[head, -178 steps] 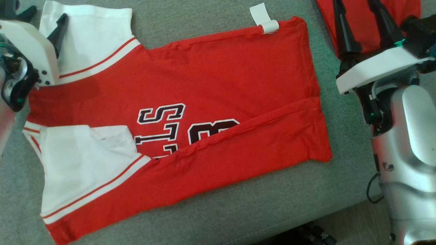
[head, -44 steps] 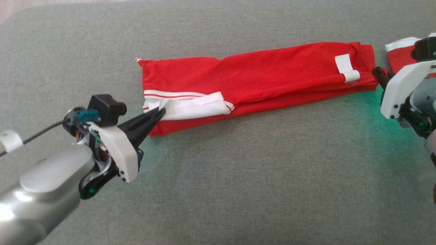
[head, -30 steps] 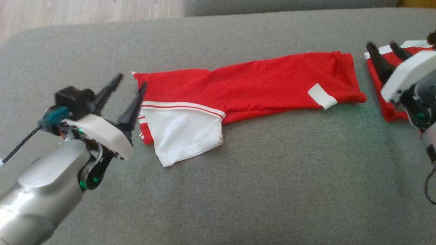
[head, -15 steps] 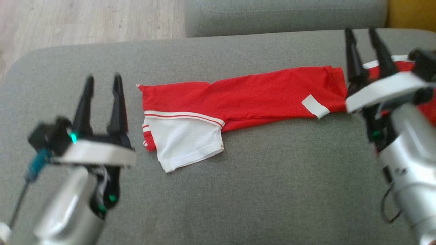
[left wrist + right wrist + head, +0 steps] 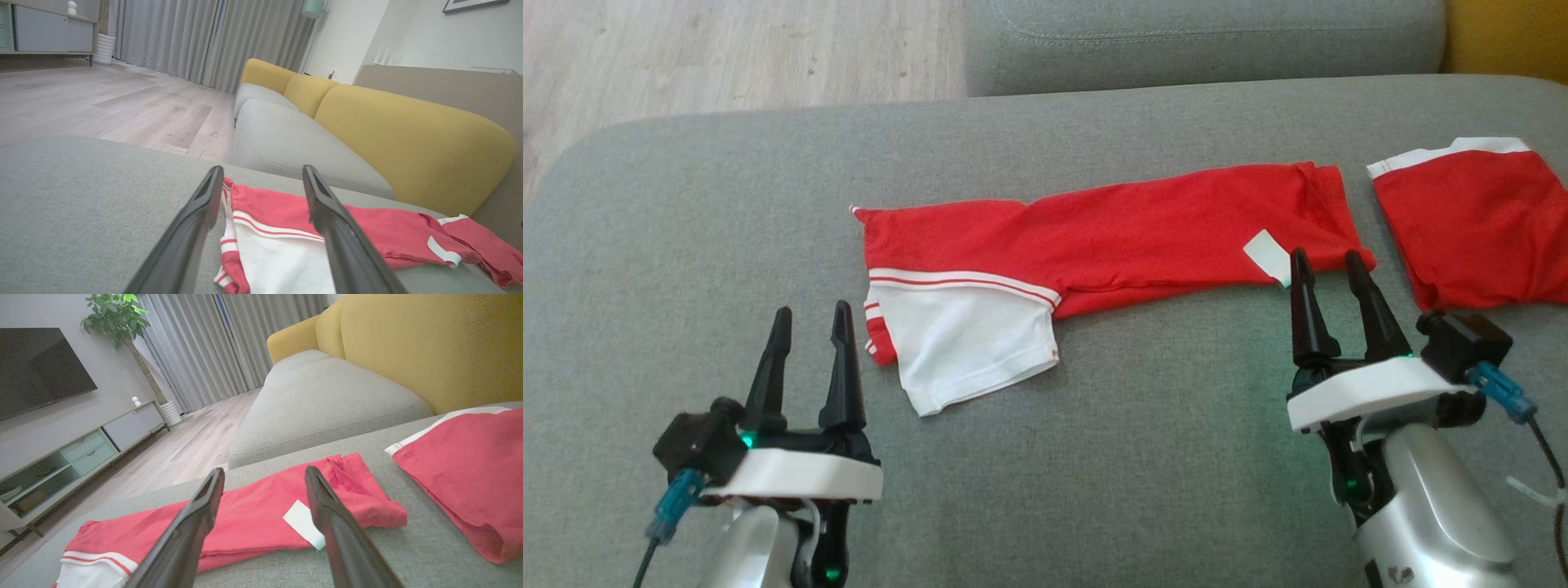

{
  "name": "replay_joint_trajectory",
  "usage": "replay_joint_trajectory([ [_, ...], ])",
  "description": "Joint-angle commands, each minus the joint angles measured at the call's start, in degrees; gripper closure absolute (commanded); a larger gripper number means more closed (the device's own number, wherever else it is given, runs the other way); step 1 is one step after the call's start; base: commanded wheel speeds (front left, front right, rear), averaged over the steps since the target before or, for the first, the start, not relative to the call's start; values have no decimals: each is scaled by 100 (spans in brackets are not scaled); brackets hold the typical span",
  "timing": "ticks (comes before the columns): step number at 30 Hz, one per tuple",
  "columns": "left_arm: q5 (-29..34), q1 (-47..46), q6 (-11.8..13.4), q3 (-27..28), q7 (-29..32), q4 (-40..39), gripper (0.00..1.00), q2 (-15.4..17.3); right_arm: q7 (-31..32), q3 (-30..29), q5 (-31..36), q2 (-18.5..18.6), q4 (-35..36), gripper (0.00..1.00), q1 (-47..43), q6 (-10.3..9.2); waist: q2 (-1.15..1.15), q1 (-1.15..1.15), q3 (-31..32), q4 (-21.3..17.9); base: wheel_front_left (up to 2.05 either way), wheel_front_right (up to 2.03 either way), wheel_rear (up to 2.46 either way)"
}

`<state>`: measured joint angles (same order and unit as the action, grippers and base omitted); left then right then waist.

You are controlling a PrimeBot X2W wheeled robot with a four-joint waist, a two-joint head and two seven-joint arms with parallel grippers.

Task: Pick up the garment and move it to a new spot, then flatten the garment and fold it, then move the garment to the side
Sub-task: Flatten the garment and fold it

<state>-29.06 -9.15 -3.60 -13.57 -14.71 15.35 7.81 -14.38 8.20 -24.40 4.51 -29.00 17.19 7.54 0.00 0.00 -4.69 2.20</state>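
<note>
Left hand (image 5: 813, 309) is hovering wide open by the left end of the garment (image 5: 1135, 233), which is lying in a long strip on the cushion (image 5: 1094, 457). Right hand (image 5: 1325, 255) is gaping empty at its right end. Probably mid-fold, next needing one end doubled over.

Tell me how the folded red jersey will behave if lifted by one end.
Likely floppy: the jersey lies limp in a long strip, so the far end would sag. Its fold will probably open, since the white panel spills out. Probably light: thin cloth.
</note>
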Motion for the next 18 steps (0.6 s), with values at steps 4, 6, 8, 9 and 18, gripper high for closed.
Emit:
replay_joint_trajectory([
  [4,335,-247,-195,561,-29,-54,0,-191,-61,2,203,-125,318,0,87,-5,0,0,-61,12,0,0,0],
  [6,433,-282,-257,619,-29,-38,0,-254,-61,-12,254,-139,324,0,126,-5,0,0,-111,20,0,0,0],
  [8,508,-322,-302,656,-29,-33,0,-304,-61,-5,353,-145,302,0,206,-5,0,0,-187,35,0,0,0],
  [9,508,-322,-302,656,-29,-33,0,-304,-61,-5,353,-145,302,0,206,-5,0,0,-187,35,0,0,0],
  [18,700,-676,-382,497,-29,9,0,-410,464,-1025,1132,-74,-393,0,1170,-5,0,0,-691,247,0,0,0],
])
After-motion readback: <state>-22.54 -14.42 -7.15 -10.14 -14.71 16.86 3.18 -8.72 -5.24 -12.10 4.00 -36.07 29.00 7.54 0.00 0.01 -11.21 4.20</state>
